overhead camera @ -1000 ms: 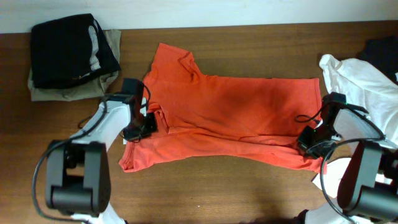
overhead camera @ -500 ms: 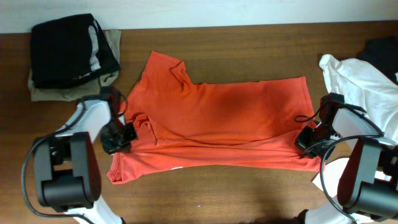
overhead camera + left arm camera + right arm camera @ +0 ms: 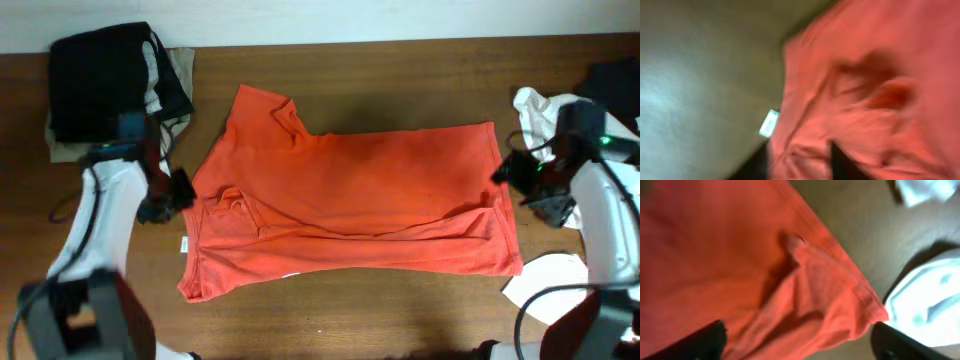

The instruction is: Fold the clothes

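Both jaws newly off one orange T-shirt (image 3: 350, 190), spread, empty; one dark heap (image 3: 100, 80), one white heap (image 3: 570, 125)

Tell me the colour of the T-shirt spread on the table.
The T-shirt is orange-red, clearest in the overhead view.

**Operator:** Status of the left wrist view?

**Technician:** Motion-blurred throughout. The white tag (image 3: 769, 123) at the T-shirt (image 3: 865, 100) edge, probably a label, is unreadable. The left hand (image 3: 797, 150) is cropped by the bottom edge.

**Operator:** Overhead?

**Technician:** The black garment (image 3: 612, 80) is cut off at the right edge. The khaki garment (image 3: 180, 68) is mostly hidden under the black pile (image 3: 100, 80).
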{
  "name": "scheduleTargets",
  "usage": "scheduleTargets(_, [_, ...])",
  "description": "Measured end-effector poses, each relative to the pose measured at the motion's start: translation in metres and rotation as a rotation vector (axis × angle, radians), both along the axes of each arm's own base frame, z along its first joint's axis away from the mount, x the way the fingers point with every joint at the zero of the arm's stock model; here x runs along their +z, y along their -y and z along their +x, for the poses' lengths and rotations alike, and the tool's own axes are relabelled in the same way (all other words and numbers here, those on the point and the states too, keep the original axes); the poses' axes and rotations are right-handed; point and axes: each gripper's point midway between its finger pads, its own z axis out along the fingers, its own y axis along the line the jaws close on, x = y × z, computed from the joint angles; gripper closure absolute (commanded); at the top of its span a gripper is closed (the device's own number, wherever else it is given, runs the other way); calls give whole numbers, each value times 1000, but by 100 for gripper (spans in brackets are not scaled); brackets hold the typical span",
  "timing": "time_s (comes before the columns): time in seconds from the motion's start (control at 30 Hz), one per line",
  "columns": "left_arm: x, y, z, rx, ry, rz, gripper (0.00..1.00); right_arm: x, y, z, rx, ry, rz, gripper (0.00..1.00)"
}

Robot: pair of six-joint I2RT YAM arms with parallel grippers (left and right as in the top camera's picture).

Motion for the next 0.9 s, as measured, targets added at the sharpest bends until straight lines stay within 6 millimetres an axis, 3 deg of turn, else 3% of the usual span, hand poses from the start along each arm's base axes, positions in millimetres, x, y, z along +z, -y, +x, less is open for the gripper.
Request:
scheduleTargets(0.07, [30, 5, 18, -17, 131, 4, 13, 10, 3, 8, 4, 37, -14, 1])
scheduleTargets(0.1, [44, 14, 27, -42, 198, 0, 13, 10, 3, 9, 4, 42, -16, 1])
scheduleTargets(0.2, [55, 39, 45, -102, 284, -32, 13, 12, 5, 16, 4, 70, -25, 1])
scheduleTargets(0.33, [75, 82, 86, -211, 474, -78, 19, 18, 9, 35, 18, 151, -40, 1])
scheduleTargets(0.47, [84, 128, 125, -308, 632, -118, 23, 20, -4, 54, 141, 222, -10, 1])
scheduleTargets(0.6, [56, 150, 159, -351, 679, -132, 23, 3, -27, 63, 260, 192, 6, 1])
scheduleTargets(0.7, [6, 166, 173, -395, 596, -147, 23, -15, -41, 66, 314, 143, 17, 1])
scheduleTargets(0.8, [-23, 184, 188, -436, 560, -157, 23, -23, -44, 66, 328, 118, 19, 1])
scheduleTargets(0.9, [-40, 202, 203, -464, 553, -167, 23, -25, -44, 61, 328, 95, 23, 1])
